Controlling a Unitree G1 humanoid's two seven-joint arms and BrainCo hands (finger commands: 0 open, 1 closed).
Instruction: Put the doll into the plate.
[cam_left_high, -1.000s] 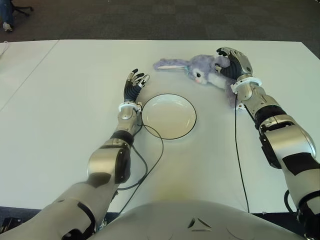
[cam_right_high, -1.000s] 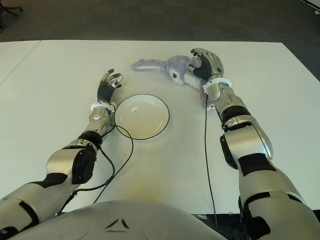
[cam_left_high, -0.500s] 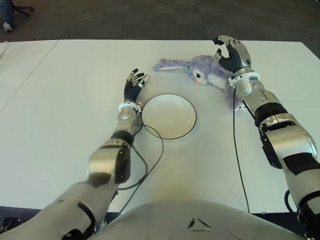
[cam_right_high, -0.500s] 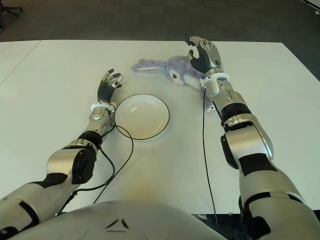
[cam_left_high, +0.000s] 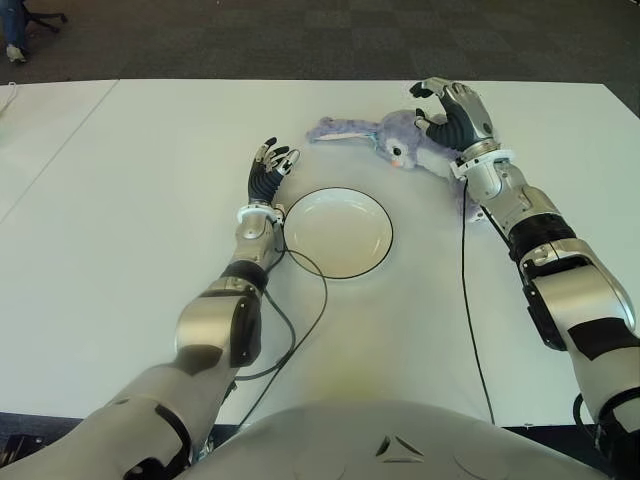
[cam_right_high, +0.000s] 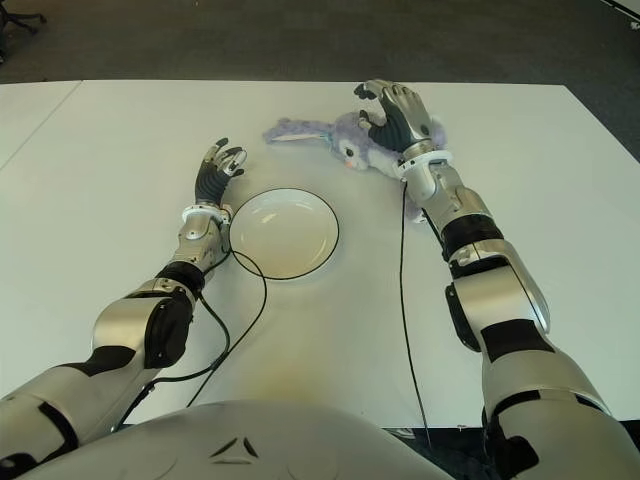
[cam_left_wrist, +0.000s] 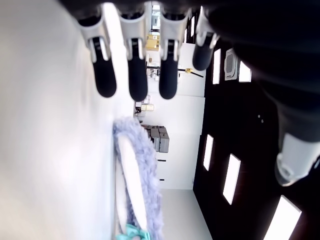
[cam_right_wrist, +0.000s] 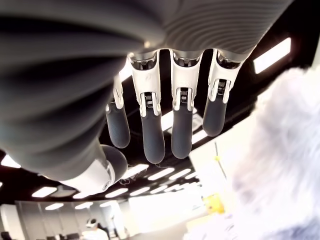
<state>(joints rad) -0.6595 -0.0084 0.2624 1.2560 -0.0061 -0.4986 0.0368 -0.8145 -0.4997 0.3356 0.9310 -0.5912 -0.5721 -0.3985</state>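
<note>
The doll (cam_left_high: 395, 140), a purple plush rabbit with long ears, lies on the white table (cam_left_high: 150, 180) just beyond the plate, ears pointing left. The white round plate (cam_left_high: 338, 232) with a dark rim sits in the middle and holds nothing. My right hand (cam_left_high: 445, 105) hovers over the doll's body with its fingers (cam_right_wrist: 150, 130) spread and nothing in them; the doll's fur (cam_right_wrist: 280, 150) shows just beside them. My left hand (cam_left_high: 268, 168) shows to the left of the plate, fingers (cam_left_wrist: 137, 75) straight and holding nothing.
Thin black cables (cam_left_high: 465, 290) run along both forearms over the table. The table's far edge (cam_left_high: 300, 80) meets dark carpet. A second table section (cam_left_high: 40, 130) joins at the left.
My right hand has come off the doll's body, closed its fingers a little and shifted left over the doll. The doll, the plate and my left hand stay where they were.
</note>
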